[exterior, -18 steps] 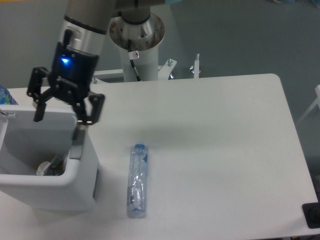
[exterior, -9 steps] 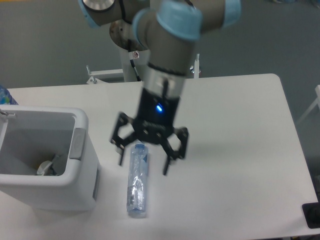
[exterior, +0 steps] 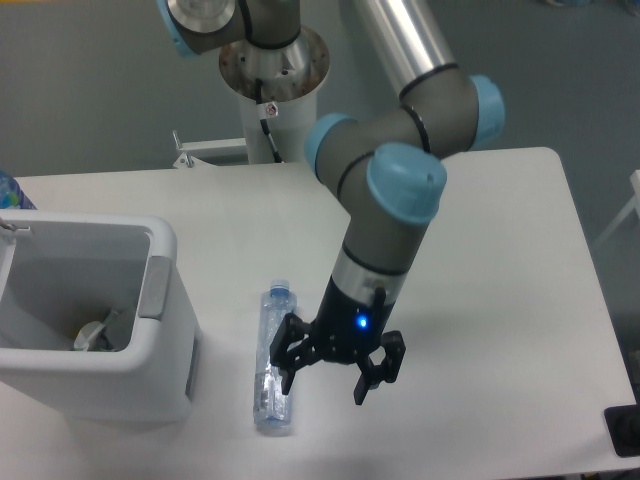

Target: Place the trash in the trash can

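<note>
Jaws wide apart, holding nothing, low at frame centre.
The bottle (exterior: 275, 362) lies just left of the gripper (exterior: 336, 367), long axis running top-to-bottom on the tabletop (exterior: 480, 250).

Robotics lab: grey-and-blue jointed industrial robot arm (exterior: 400, 190) on white cylindrical pedestal (exterior: 272, 95), plain white rectangular tabletop (exterior: 480, 250), bare grey floor (exterior: 90, 90).
</note>
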